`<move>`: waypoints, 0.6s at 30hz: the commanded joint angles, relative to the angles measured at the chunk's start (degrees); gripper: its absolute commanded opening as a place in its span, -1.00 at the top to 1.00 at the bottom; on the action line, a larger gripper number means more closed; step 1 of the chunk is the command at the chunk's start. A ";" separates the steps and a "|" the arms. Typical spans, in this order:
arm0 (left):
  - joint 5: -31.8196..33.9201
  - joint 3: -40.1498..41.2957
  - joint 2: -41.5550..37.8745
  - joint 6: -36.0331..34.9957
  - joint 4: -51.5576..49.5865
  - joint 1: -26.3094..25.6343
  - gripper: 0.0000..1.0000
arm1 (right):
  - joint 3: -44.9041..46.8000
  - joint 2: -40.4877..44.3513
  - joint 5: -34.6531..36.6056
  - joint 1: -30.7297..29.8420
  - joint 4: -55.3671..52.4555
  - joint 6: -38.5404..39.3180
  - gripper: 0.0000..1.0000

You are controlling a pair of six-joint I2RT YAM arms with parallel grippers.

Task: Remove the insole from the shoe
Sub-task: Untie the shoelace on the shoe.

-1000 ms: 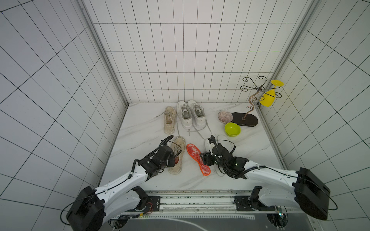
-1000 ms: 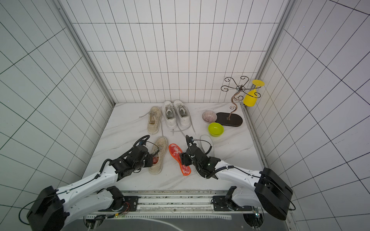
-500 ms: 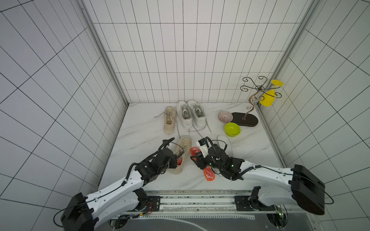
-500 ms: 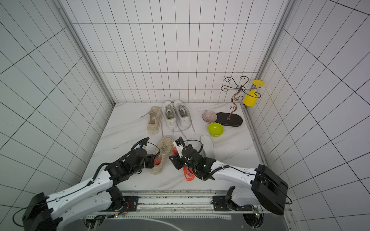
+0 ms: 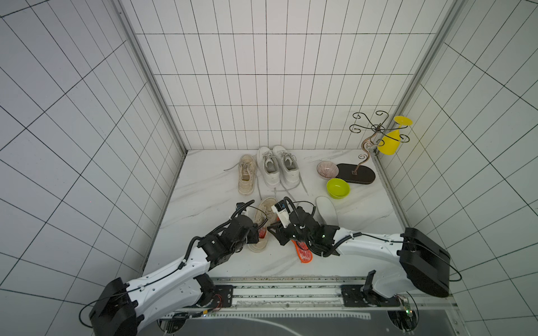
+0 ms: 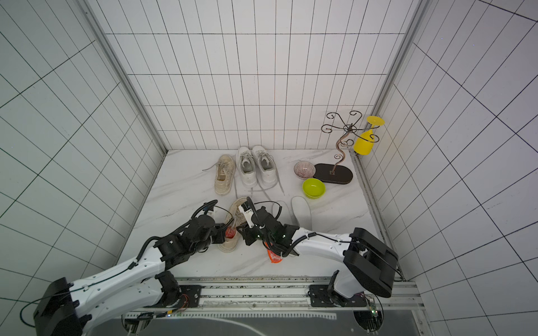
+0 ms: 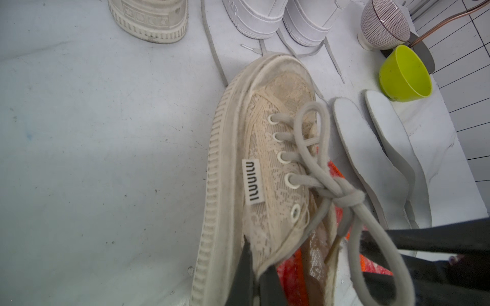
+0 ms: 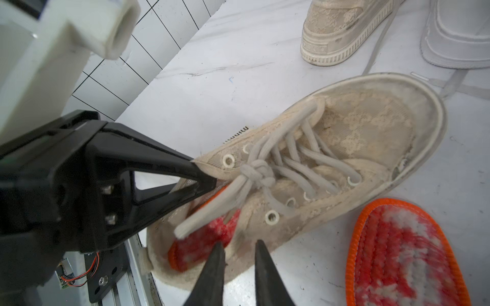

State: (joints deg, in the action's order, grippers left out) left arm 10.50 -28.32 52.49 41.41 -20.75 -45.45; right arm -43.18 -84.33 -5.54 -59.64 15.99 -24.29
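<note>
The beige lace-up shoe (image 5: 263, 224) (image 6: 237, 215) (image 7: 265, 148) (image 8: 344, 137) lies at the front of the table. A red insole with an orange rim (image 5: 263, 233) (image 8: 201, 243) (image 7: 289, 273) sits in its heel. My left gripper (image 5: 256, 231) (image 7: 256, 265) is shut on the shoe's collar edge on one side. My right gripper (image 5: 272, 229) (image 8: 238, 246) hangs over the opposite side wall. Its jaws stand narrowly apart, one finger (image 8: 214, 265) at the insole's edge, the other outside the wall.
A loose orange insole (image 5: 302, 253) (image 8: 397, 254) lies right of the shoe. Two white insoles (image 7: 355, 148) (image 5: 327, 211) lie beyond it. Further back are a second beige shoe (image 5: 247, 174), white sneakers (image 5: 278, 165), a green bowl (image 5: 337, 188), a striped bowl (image 5: 326, 169) and a wire stand (image 5: 355, 173).
My right gripper has swung left from the loose orange insole to the shoe's heel opening, and its jaws have narrowed. My left gripper keeps its hold on the collar.
</note>
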 commanded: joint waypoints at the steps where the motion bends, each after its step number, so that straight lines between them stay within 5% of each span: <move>1: 1.30 -0.43 -0.85 0.89 5.63 -0.27 1.00 | -7.46 -1.51 -0.96 -0.63 0.11 1.37 0.52; 7: 1.15 -0.30 -0.82 0.96 5.81 -0.28 1.00 | -9.10 -3.32 0.04 -1.01 -0.53 1.37 0.34; 18: 0.39 0.76 -2.79 1.08 6.06 -0.43 1.00 | -12.75 -6.13 6.97 -1.12 -4.82 0.66 0.33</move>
State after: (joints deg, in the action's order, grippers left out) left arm 10.46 -27.33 51.86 41.65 -20.40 -45.65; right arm -49.43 -89.60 -2.42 -60.42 13.26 -23.51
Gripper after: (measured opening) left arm 0.047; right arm 0.337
